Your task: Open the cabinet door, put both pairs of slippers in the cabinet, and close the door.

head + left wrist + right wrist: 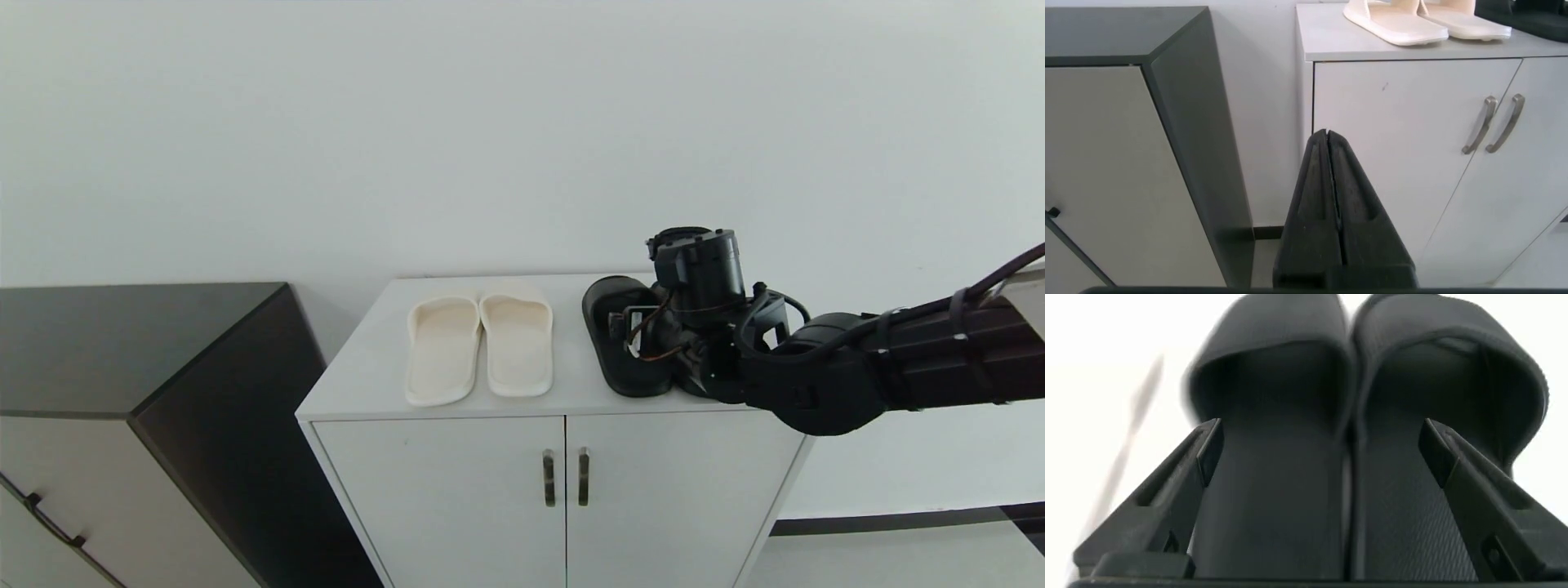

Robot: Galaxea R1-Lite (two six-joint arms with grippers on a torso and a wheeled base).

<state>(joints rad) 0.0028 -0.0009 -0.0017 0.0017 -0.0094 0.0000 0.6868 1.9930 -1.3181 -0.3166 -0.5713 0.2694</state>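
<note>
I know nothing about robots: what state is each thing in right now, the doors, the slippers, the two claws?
cabinet doors: both shut
white slippers: side by side on the cabinet top, untouched
black slippers: on the cabinet top, pressed together
right gripper: open, straddling the black slippers
left gripper: shut, empty

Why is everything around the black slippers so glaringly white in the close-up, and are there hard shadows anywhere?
Right wrist view: the bright surroundings of the black slippers burn out to plain white. Head view: the light is soft and even; the cream slippers cast hardly any shadow on the white cabinet, and the dark cabinet carries a pale sheen on its top.
</note>
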